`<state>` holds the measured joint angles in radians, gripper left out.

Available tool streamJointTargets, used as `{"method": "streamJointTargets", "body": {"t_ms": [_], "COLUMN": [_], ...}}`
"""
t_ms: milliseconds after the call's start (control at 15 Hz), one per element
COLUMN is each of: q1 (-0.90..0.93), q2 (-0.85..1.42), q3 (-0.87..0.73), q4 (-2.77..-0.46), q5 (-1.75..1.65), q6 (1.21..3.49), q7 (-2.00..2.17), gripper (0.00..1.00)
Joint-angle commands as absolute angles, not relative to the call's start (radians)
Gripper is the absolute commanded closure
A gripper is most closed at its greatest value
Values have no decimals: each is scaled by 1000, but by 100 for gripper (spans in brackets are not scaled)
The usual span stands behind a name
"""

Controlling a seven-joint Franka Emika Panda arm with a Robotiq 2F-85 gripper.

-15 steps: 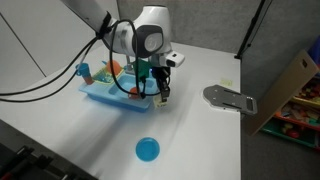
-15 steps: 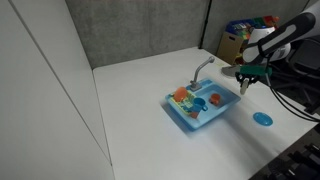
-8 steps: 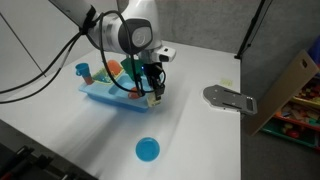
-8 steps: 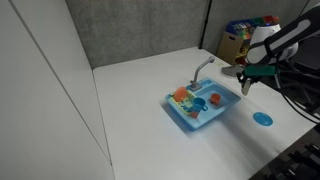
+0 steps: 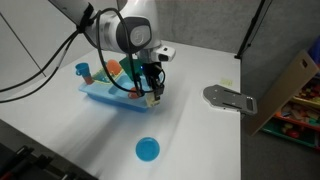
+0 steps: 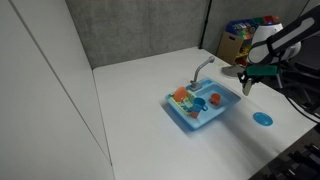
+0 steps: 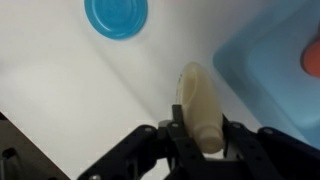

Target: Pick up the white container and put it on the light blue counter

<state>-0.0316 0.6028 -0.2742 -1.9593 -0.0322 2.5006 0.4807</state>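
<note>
The light blue plastic toy sink unit (image 5: 100, 94) sits on the white table (image 5: 200, 140). Its basin holds one small orange-red toy piece (image 6: 182, 95). I can't make out what it is. A small blue cup (image 5: 82, 70) stands at the end of the unit away from the arm, and a grey faucet (image 6: 203, 68) rises from the back edge.

The black gripper (image 7: 201, 135) hangs at the near end of the unit. Its two fingers (image 7: 176, 134) are pinched on the small cream-white roundish container (image 7: 198, 100), one on each side. The container is off the table. In the wrist view it sits over bare white table just beside the edge of the unit's flat light blue ledge (image 7: 275, 75), not over the ledge. I can't see inside it. In an exterior view it is only a pale speck under the gripper (image 5: 153, 90).

A round flat blue disc (image 5: 147, 150) lies on the table well apart from the sink unit.

A second ago the gripper was a little further out from the unit. It now sits closer to the unit's end, and the arm is swung over the basin side. Over the last half second nothing visible has shifted. The grip looks the same, and the disc, cup and basin piece lie where they did.
</note>
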Motion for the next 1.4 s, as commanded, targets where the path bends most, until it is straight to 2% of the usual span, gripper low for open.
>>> {"method": "streamJointTargets", "body": {"t_ms": [0,600,1333], "q1": [-23,41,54], "q2": [582,414,291], "q3": [-277,-255,-124], "q4": [-1976,-2124,-2260], "q5": [-44,-125,-102], "q6": [2517,2659,2688], "q7": [469,386,270], "gripper": [90,90,90]}}
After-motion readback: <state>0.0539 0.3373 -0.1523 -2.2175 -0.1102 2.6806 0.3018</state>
